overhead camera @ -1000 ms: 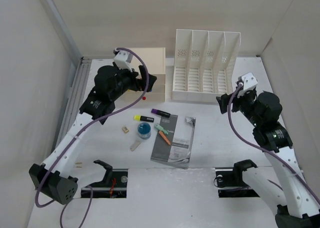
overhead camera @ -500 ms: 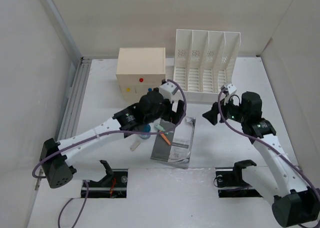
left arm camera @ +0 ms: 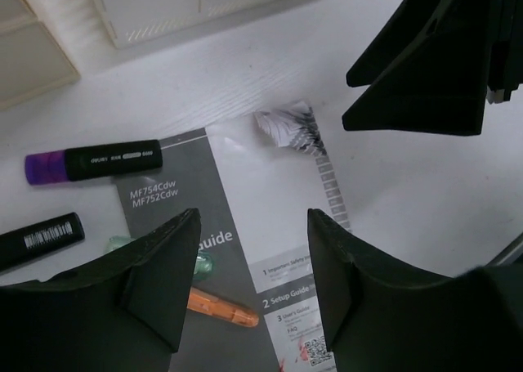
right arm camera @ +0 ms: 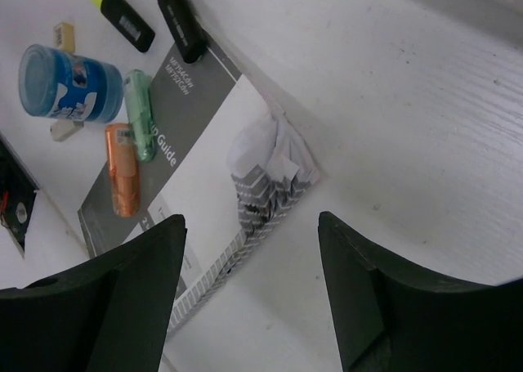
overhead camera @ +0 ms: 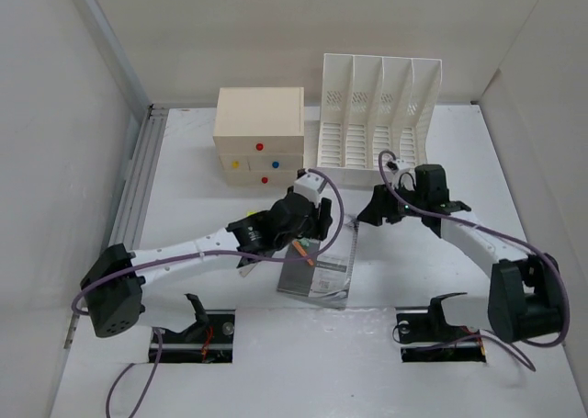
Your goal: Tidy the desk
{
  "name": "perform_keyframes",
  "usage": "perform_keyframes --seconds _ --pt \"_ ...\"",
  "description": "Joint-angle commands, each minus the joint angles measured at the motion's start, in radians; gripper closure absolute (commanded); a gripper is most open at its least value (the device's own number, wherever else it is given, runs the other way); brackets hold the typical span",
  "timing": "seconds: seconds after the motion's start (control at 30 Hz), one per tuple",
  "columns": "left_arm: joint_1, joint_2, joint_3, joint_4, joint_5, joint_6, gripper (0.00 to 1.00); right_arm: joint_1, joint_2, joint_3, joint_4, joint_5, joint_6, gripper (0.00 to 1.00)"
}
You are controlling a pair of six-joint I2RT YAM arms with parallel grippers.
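The white desk (overhead camera: pixel 184 184) holds a grey and white printer guide booklet (overhead camera: pixel 323 269) with a crumpled, torn top corner (right arm camera: pixel 270 163). My left gripper (overhead camera: pixel 314 227) hovers open over the booklet (left arm camera: pixel 245 192). An orange marker (left arm camera: pixel 221 307) and a green one (left arm camera: pixel 202 266) lie on the cover by its left finger, and nothing sits between the fingers. My right gripper (overhead camera: pixel 375 211) is open just right of the torn corner, over bare desk (right arm camera: pixel 425 127). A purple highlighter (left arm camera: pixel 90 161) and a yellow one (right arm camera: pixel 122 16) lie at the booklet's top edge.
A cream drawer box (overhead camera: pixel 259 133) and a white slotted file rack (overhead camera: pixel 377 124) stand at the back. A blue jar (right arm camera: pixel 69 82) and a small eraser (right arm camera: pixel 61 35) lie left of the booklet. A grey rail (overhead camera: pixel 138 184) runs along the desk's left edge.
My left arm swung from the drawer box down over the booklet, and its jaws narrowed. My right arm dropped and reached left to the booklet's torn corner, its jaws closing a little.
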Motion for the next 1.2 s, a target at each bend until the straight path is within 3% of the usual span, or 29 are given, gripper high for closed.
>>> perform_keyframes --seconds 0.0,0.3,0.47,0.83,1.0,1.17 --pt "-0.003 -0.025 -0.074 0.084 -0.054 -0.055 0.48 -0.005 0.077 -0.009 0.152 -0.037 0.062 0.29" --pt "-0.003 -0.187 -0.364 0.222 0.056 -0.186 0.47 0.040 0.229 0.000 0.218 -0.052 0.085 0.29" --pt "-0.003 -0.199 -0.439 0.266 0.087 -0.214 0.47 0.060 0.249 0.000 0.227 -0.041 0.085 0.19" --pt "-0.025 -0.040 -0.481 0.340 0.133 -0.246 0.53 0.092 0.327 0.000 0.227 -0.012 0.076 0.18" --pt "-0.048 0.052 -0.472 0.349 0.142 -0.256 0.61 0.110 0.374 0.000 0.227 -0.012 0.056 0.18" --pt "-0.075 0.183 -0.429 0.377 0.161 -0.265 0.64 0.179 0.411 0.020 0.227 -0.040 0.034 0.26"
